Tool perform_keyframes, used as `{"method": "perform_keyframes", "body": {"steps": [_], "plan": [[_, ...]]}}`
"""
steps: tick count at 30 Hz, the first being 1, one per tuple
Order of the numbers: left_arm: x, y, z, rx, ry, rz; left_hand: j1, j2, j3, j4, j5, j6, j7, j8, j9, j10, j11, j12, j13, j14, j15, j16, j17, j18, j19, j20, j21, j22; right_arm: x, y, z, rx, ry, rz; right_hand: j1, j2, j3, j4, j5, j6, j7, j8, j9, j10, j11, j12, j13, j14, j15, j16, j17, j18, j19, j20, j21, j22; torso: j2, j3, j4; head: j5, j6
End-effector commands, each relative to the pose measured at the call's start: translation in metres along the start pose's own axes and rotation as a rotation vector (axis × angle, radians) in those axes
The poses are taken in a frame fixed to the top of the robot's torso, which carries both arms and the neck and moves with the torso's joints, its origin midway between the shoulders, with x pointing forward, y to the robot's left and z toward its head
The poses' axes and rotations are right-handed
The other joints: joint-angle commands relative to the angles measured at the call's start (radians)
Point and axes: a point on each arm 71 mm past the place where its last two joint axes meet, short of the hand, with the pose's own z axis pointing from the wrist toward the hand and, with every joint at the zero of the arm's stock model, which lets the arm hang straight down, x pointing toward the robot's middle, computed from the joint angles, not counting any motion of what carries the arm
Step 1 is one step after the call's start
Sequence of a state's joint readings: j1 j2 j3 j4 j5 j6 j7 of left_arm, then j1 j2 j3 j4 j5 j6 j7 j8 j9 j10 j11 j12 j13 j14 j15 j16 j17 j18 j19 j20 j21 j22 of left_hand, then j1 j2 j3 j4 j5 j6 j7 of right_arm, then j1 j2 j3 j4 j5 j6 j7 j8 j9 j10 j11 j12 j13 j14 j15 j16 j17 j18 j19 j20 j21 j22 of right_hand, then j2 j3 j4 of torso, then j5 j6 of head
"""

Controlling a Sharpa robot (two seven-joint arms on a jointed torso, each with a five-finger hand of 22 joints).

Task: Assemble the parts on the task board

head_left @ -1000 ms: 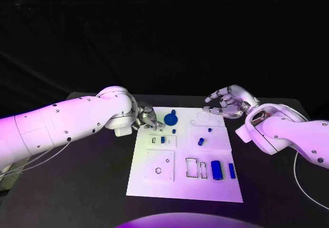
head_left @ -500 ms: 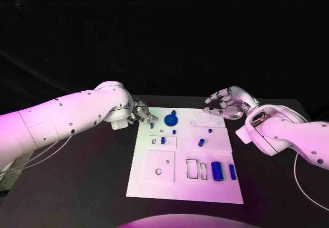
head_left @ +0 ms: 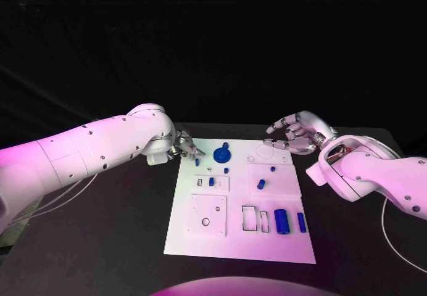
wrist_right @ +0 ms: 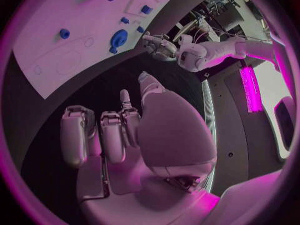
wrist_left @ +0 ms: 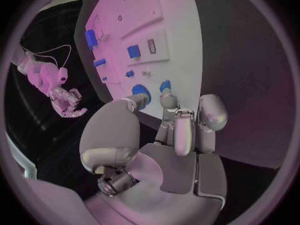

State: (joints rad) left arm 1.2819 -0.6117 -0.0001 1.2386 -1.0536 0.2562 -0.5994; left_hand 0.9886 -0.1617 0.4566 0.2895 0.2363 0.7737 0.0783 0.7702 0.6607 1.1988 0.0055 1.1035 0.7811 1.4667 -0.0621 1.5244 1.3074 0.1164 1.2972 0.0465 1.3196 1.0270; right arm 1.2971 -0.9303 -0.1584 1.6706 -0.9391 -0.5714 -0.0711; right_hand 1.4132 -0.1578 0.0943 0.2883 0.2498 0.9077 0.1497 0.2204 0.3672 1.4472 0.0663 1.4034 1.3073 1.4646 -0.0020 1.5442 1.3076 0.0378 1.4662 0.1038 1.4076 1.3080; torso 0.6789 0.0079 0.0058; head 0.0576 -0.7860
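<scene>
Fingers curled on nothing, our left robot hand point(head_left: 182, 150) hovers beside the task board point(head_left: 223, 246); our right robot hand point(head_left: 294, 134), likewise clenched empty, hovers past its far edge.

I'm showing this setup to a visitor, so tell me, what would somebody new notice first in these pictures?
First, the white task board in the middle of the black table, dotted with small blue parts, the biggest a blue cylinder near its near right corner. Then the two silver hands at the far end: the left hand at the board's far left corner, and the right hand raised by the far right corner, fingers curled, holding nothing.
</scene>
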Motion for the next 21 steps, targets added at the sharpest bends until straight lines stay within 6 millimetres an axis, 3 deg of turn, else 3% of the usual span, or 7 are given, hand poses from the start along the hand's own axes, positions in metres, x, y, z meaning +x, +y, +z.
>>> {"method": "perform_keyframes", "body": {"steps": [1, 21], "plan": [[0.002, -0.0019, 0.0032, 0.0, 0.026, 0.035, 0.007, 0.0, -0.004, 0.0, 0.004, -0.001, 0.003, -0.003, -0.001, -0.007, 0.001, -0.006, -0.001, 0.072, 0.007, -0.004, 0.159, -0.01, -0.004, 0.006, -0.007, -0.001, 0.001, 0.0015, -0.0003, -0.013, 0.004, -0.003, -0.01, -0.001, 0.004, 0.001, -0.002, -0.001, -0.001, 0.006, 0.002, -0.003, -0.002, -0.006, 0.103, 0.085, -0.005, -0.004, 0.172, 0.008, 0.011, -0.006, -0.006, 0.141, 0.002, -0.0004, -0.001, -0.001, -0.002], [0.0031, 0.0015, 0.0115, -0.024, 0.033, 0.039, 0.015, 0.009, -0.006, 0.0, 0.004, 0.001, 0.005, -0.007, -0.005, -0.012, 0.003, -0.006, -0.003, 0.07, 0.01, -0.006, 0.156, -0.009, -0.008, 0.009, -0.01, -0.006, 0.001, 0.0016, -0.0003, -0.013, 0.004, -0.003, -0.01, -0.001, 0.004, 0.001, -0.002, -0.001, -0.001, 0.006, 0.002, -0.003, -0.002, -0.006, 0.103, 0.085, -0.005, -0.004, 0.172, 0.008, 0.011, -0.006, -0.006, 0.141, -0.002, 0.0016, 0.0004, -0.003, -0.014]]}}
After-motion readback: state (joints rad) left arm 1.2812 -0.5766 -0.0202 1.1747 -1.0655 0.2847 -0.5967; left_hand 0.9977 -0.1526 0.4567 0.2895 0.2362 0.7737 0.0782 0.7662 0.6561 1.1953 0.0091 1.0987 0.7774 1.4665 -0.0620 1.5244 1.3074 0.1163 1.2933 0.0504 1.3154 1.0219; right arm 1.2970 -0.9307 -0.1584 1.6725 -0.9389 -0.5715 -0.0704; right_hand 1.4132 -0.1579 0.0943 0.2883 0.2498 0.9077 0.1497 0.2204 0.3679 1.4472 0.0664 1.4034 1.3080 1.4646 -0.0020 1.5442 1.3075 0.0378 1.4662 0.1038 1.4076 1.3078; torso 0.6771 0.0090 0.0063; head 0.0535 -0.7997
